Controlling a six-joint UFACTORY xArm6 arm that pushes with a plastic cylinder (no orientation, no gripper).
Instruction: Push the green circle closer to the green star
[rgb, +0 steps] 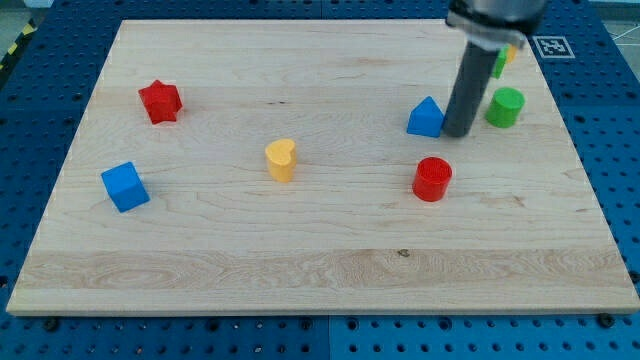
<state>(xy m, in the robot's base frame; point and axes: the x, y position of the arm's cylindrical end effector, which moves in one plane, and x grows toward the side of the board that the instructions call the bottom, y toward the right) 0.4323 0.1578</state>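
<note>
The green circle (505, 107) is a short green cylinder at the view's right on the wooden board (300, 260). The green star (498, 63) is above it, mostly hidden behind the rod, with a bit of yellow block (511, 51) beside it. My tip (457, 133) rests on the board just left of the green circle, with a small gap, and right next to the blue triangle (426, 118).
A red cylinder (432, 179) lies below my tip. A yellow heart (281, 159) sits mid-board. A red star (160, 101) and a blue cube (125, 186) are at the view's left. The board's right edge is near the green circle.
</note>
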